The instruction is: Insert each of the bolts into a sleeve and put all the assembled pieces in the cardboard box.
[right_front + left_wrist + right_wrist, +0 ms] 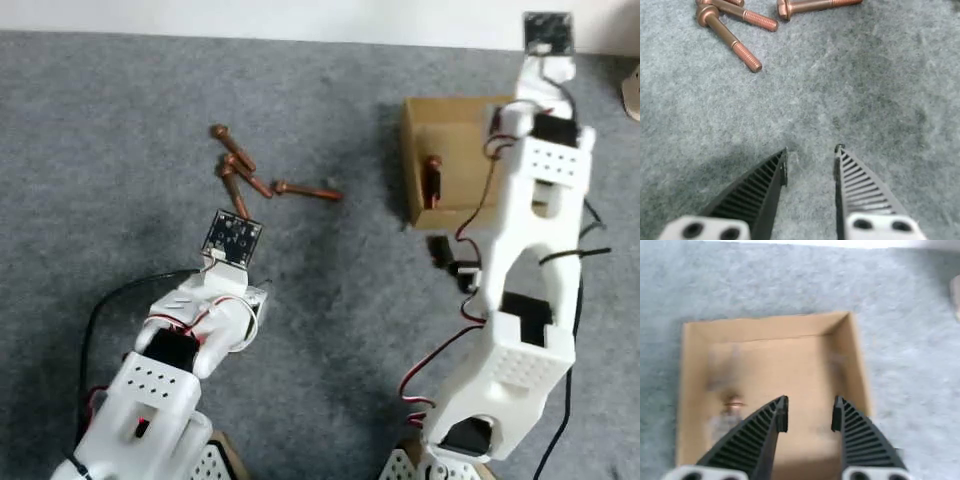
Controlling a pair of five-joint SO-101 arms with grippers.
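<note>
Bolts (250,179), four by count, are seen loose on the grey carpet (100,150). Three are bunched together and the fourth is laid just beside them, toward the one cardboard box (450,115). One copper-headed piece (432,180) is seen inside the box, by the wall nearest the bolts. The left gripper (811,150) is held low over bare carpet near the bolts, jaws partly open, nothing between them. The right gripper (810,400) is held above the box, likewise partly open and empty.

Soft, even light on the grey carpet (100,120); the cardboard box (455,130) throws a dark shadow leftward, right of centre in the high view; the carpet darkens beside the left gripper (810,150).
</note>
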